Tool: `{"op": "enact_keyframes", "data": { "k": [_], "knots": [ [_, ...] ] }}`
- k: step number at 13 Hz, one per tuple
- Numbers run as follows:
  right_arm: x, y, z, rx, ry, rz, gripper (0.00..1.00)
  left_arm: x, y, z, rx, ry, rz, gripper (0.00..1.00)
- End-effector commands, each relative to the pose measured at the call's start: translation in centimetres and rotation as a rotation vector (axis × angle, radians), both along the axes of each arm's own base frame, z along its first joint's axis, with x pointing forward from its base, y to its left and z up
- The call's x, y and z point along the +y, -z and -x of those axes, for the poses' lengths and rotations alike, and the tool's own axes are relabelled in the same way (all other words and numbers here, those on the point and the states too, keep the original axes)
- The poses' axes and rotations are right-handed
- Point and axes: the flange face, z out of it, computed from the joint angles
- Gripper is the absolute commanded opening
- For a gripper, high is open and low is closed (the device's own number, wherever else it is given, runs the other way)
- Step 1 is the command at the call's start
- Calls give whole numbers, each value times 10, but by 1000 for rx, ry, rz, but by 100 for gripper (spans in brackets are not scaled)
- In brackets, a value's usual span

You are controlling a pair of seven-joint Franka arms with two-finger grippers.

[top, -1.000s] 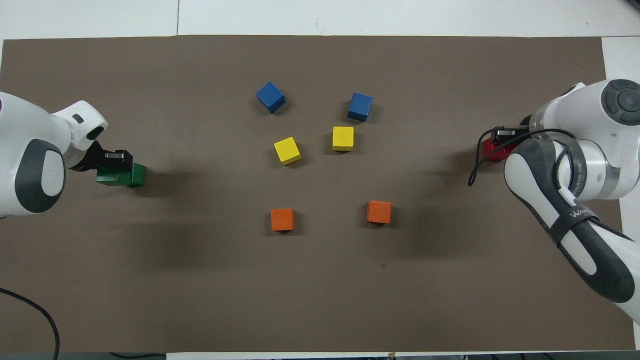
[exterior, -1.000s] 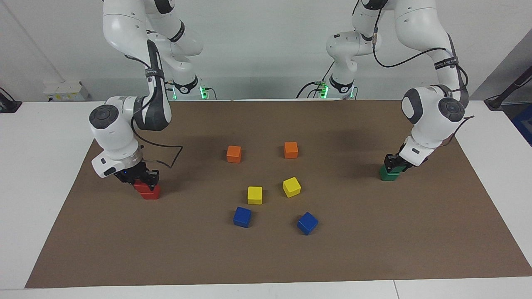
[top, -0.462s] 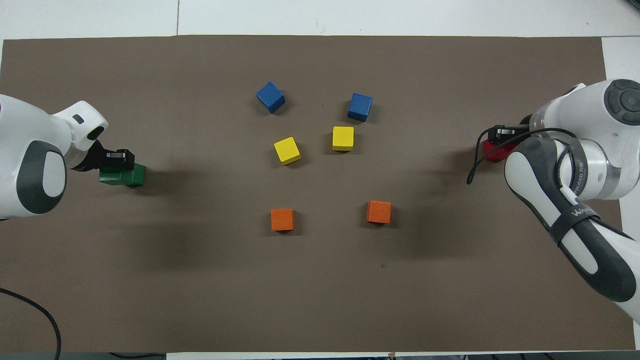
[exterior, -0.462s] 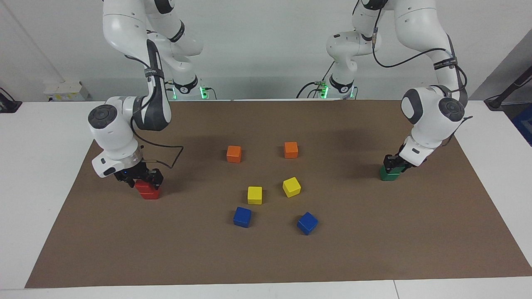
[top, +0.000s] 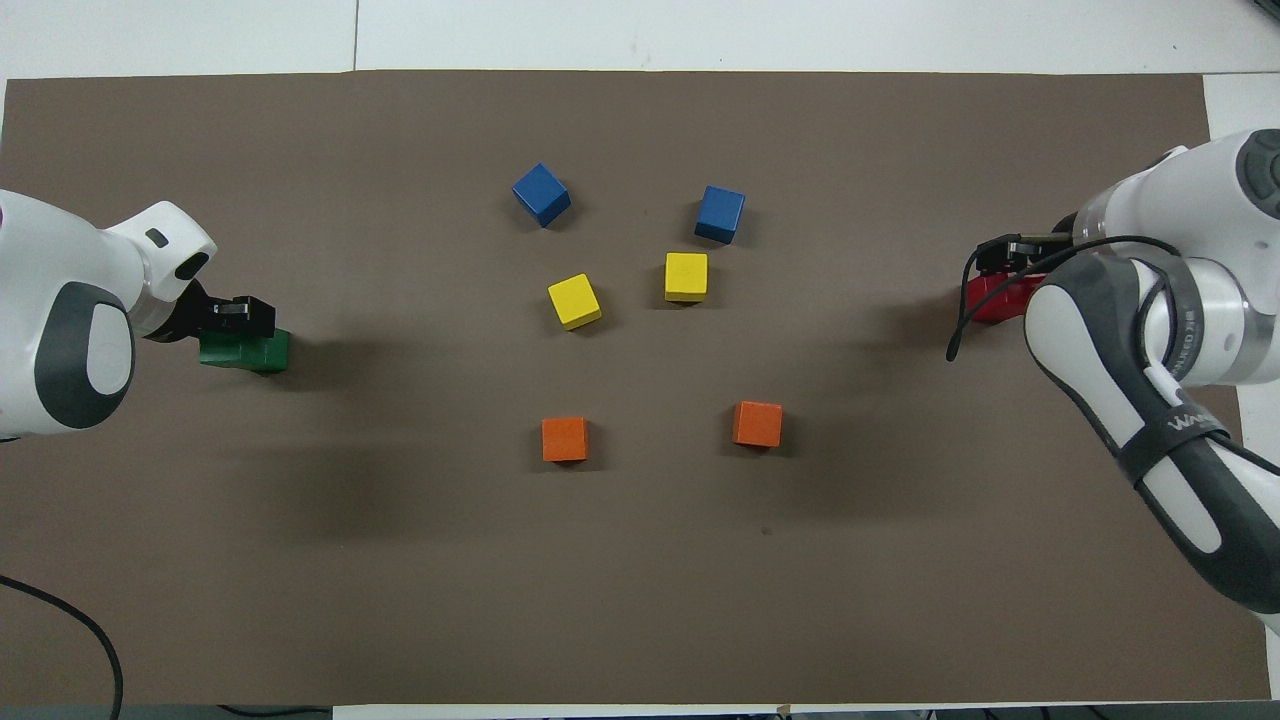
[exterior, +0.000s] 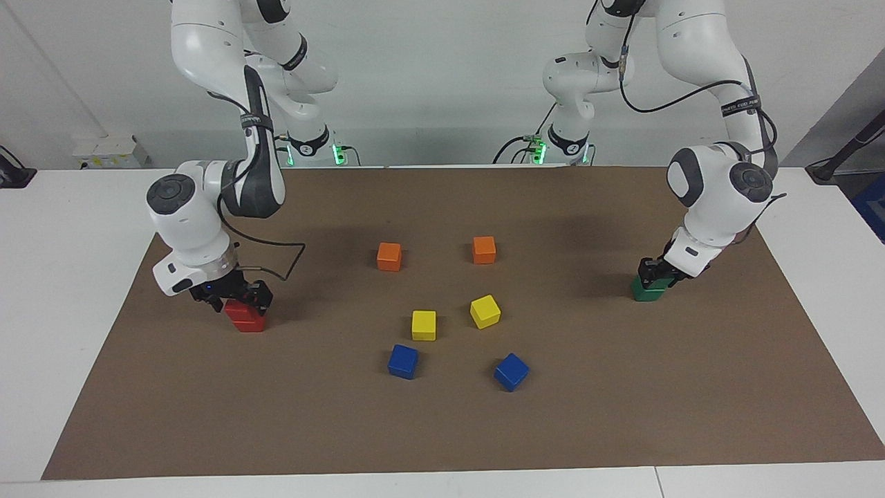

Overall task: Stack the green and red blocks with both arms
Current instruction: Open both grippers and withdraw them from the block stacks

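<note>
- My right gripper [exterior: 238, 299] is lifting off the red blocks [exterior: 246, 317], two bright matte cubes stacked at the right arm's end of the mat [exterior: 442, 429]; finger state: cannot tell.
- My left gripper [exterior: 655, 274] is sitting on the dark-green blocks [exterior: 648, 290], stacked at the left arm's end; cannot tell either.

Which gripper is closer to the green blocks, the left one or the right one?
Left. The left gripper is right at the green blocks; the right gripper is at the red blocks, toward the right arm's end of the table.
</note>
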Motion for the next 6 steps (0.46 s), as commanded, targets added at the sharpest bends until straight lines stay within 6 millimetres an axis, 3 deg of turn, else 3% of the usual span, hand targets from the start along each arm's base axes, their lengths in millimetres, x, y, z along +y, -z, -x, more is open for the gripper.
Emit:
{"op": "enact_keyframes", "data": {
  "k": [1, 2, 4, 6],
  "knots": [
    [9, -59, 7, -8, 5, -13, 100, -3, -13, 5, -13, 14, 9, 100],
    [11, -79, 15, -15, 4, -10, 100, -3, -27, 3, 0, 13, 9, 100],
    [12, -115, 31, -28, -6, -9, 100, -5, -75, 2, 45, 17, 8, 100],
    [16, -148, 45, -15, -25, -8, 100, -6, -118, 19, 58, 19, 3, 100]
  ]
}}
